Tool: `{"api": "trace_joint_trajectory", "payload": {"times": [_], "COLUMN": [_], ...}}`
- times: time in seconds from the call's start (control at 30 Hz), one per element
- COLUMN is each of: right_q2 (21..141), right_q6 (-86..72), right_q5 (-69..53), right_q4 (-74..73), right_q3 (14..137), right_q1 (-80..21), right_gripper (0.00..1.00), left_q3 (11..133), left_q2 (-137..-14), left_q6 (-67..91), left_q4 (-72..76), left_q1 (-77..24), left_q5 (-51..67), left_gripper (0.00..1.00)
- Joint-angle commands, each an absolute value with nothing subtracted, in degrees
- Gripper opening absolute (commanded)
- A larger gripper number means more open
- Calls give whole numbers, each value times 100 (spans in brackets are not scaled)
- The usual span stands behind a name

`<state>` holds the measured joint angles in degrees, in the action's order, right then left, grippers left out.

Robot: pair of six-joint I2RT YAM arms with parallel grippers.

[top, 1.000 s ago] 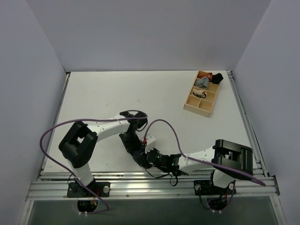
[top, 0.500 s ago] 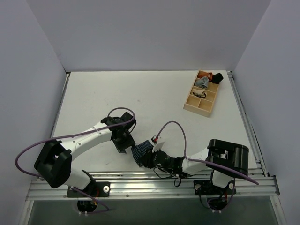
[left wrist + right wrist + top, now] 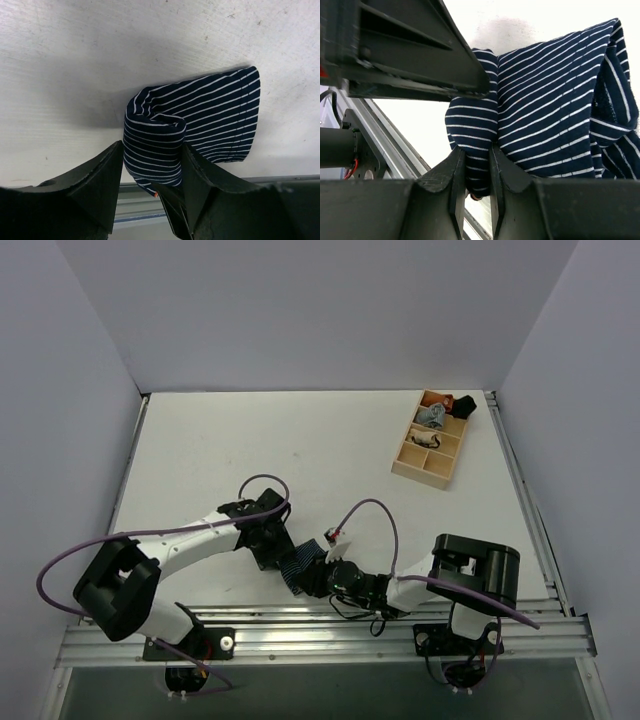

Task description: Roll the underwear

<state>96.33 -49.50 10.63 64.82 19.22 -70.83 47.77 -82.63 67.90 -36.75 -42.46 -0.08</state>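
Lying partly rolled at the near edge of the white table (image 3: 300, 440): soft navy pinstriped cloth underwear (image 3: 210, 110). Right gripper (image 3: 477, 155) is pinching the rolled end. Left gripper (image 3: 151, 147), just widened, is straddling the roll unclenched, likely resetting for another turn.

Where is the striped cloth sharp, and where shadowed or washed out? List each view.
Left wrist: underwear stripes crisp, soft shadow on the table beside it. Right wrist: stripes crisp, table glaring white. Top external: stripes barely resolved, even light.
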Motion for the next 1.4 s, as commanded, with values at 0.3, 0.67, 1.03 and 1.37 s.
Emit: {"api": "trace_joint_trajectory", "payload": {"times": [0.3,0.67,1.03,1.37], "right_q2": [9547,7884,8472,9271], "right_q6": [-4378,-3025,-2365,-2355], "right_q5": [887,2109,2601,2891], "right_q4": [3668,1161,1265,1318], "right_q3": [1967,3488,4245,4491], "right_q1": [-6680,-7030,-7752,-8085], "right_gripper": [22,51,55,56], "left_q3": [4929,6643,7198,7365], "left_q2": [-9359,-10581,-11021,-11188], "left_q6": [6636,7031,7093,7101], "left_q4": [-3722,-5888,-6240,-6398], "left_q1": [-4350,-4860,-4992,-4992], "left_q5": [71,-685,-519,-457], "left_gripper": [15,2,2,2]}}
